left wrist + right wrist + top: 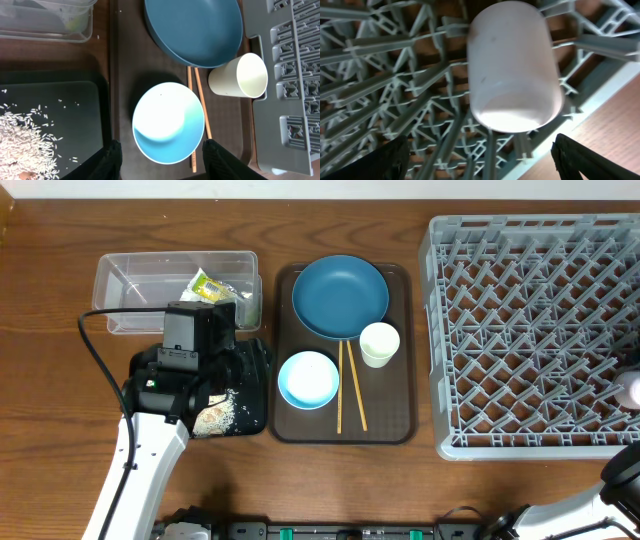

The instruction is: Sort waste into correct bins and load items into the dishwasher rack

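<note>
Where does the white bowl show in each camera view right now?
Overhead: white bowl on the brown tray, lower left of it, beside the chopsticks.
Left wrist: white bowl at lower centre.
Right wrist: not in it.
Shared landmark: the grey dishwasher rack, seen in all three.

The left arm point(150, 445) hides much of the black tray point(258, 395); the picture's edge crops the pinkish cup point(630, 388)

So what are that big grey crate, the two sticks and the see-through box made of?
The grey crate looks like moulded plastic: matte, uniform grey, thin lattice ribs. The two sticks look like wood or bamboo: pale tan, unglossy. The see-through box looks like clear plastic, glossy, the table showing through.
</note>
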Tool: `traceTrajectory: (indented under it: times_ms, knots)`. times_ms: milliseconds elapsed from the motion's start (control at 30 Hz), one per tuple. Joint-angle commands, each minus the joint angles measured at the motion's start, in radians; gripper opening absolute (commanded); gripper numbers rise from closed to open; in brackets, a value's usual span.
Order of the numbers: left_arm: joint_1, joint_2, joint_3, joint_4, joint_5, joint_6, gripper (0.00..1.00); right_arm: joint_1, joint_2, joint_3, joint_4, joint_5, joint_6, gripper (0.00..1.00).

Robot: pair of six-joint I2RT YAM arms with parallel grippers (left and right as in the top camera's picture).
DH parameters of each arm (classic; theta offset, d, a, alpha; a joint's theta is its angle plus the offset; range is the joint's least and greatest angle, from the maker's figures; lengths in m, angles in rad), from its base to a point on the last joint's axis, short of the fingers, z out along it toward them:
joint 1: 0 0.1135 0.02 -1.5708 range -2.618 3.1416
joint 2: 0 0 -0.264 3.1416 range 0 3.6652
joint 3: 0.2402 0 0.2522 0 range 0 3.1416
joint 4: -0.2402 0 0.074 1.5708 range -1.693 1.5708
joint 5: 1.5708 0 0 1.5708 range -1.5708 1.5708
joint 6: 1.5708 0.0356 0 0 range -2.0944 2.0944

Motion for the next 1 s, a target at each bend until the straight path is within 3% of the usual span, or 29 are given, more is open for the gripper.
traceTrajectory:
  times_ms: [0, 200, 467, 767, 967]
  knots:
    - [0.004, -0.003, 0.005, 0.0, -0.008, 0.013, 0.55, -0.002, -0.007, 0.019, -0.008, -0.094, 0.002, 0.9]
    - [0.004, -0.003, 0.005, 0.04, -0.008, 0.013, 0.55, 0.021, -0.08, 0.021, 0.002, -0.229, -0.06, 0.9]
    - [-0.074, 0.047, 0.005, 0.259, -0.008, 0.013, 0.55, 0.168, -0.258, 0.021, -0.002, -0.248, -0.097, 0.91]
    - [-0.275, 0.272, 0.005, 0.566, -0.009, 0.013, 0.55, 0.42, -0.313, 0.016, -0.022, -0.214, -0.148, 0.92]
    - [-0.372, 0.428, 0.005, 0.734, -0.009, 0.013, 0.56, 0.493, -0.313, 0.016, -0.024, -0.168, -0.152, 0.93]
